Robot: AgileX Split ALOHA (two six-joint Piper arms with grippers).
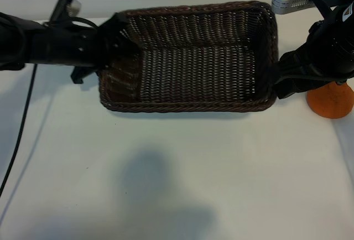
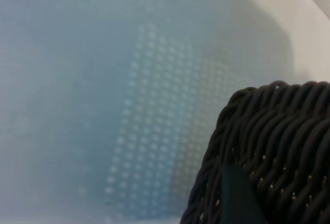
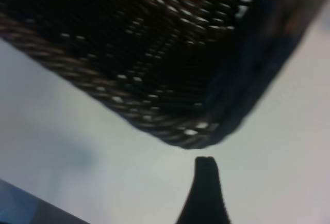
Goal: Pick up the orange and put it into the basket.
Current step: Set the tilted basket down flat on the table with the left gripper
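Oddly, orange (image 1: 330,100) sits beside right fingers (image 3: 205,182) (outside basket (image 1: 188,106)).

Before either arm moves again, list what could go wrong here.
1. The left gripper holds the left end of the dark brown woven wicker basket; pushing on could shove or tip the basket.
2. The round matte orange fruit lies outside the basket, half hidden under the right arm, so a grasp may land off-centre and roll it away.
3. The right gripper hangs beside the basket's right rim and could snag it.
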